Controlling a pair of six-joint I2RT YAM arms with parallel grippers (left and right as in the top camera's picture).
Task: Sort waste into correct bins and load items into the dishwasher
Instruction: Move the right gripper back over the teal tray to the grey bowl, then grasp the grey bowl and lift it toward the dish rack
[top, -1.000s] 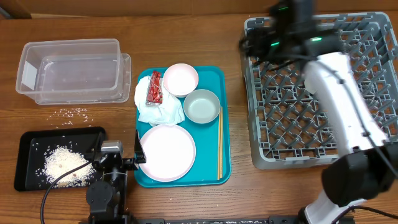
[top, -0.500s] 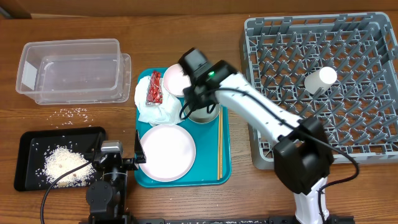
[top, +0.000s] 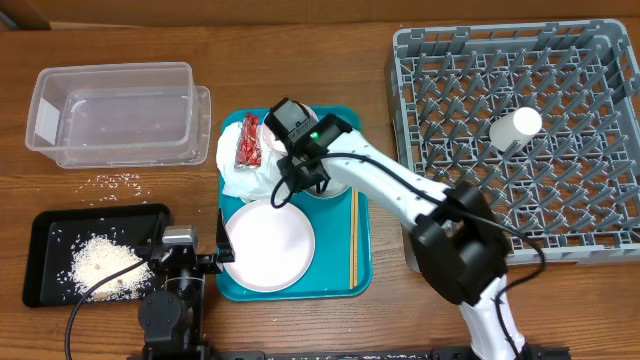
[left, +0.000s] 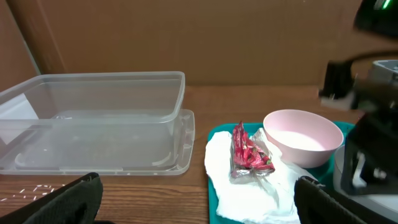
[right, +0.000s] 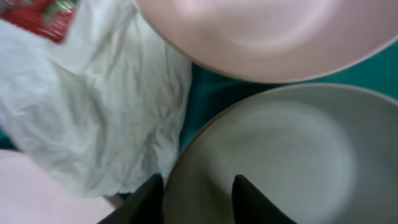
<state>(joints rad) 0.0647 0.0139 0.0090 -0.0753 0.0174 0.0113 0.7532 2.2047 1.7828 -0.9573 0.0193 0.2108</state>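
My right gripper (top: 297, 178) is open and low over the teal tray. Its fingers (right: 196, 199) straddle the near rim of the grey-green bowl (right: 280, 155), one outside and one inside. The small pink bowl (right: 267, 31) lies just beyond the bowl. The crumpled white napkin (top: 245, 178) with the red wrapper (top: 247, 142) on it lies to the bowl's left. The large pink plate (top: 268, 245) and the chopsticks (top: 353, 235) lie on the tray. The whitish cup (top: 515, 126) lies in the grey rack (top: 450, 215). My left gripper (left: 199, 196) is open and empty at the front.
The clear tub (top: 115, 110) stands at the back left. The black tray (top: 40, 240) holds a heap of rice at the front left, and loose grains (top: 118, 181) lie between them. The teal tray (top: 340, 285) sits mid-table.
My right arm has swung from the rack, leaving the cup there, to the teal tray, and has come down onto the bowl's rim. The left arm has not moved.
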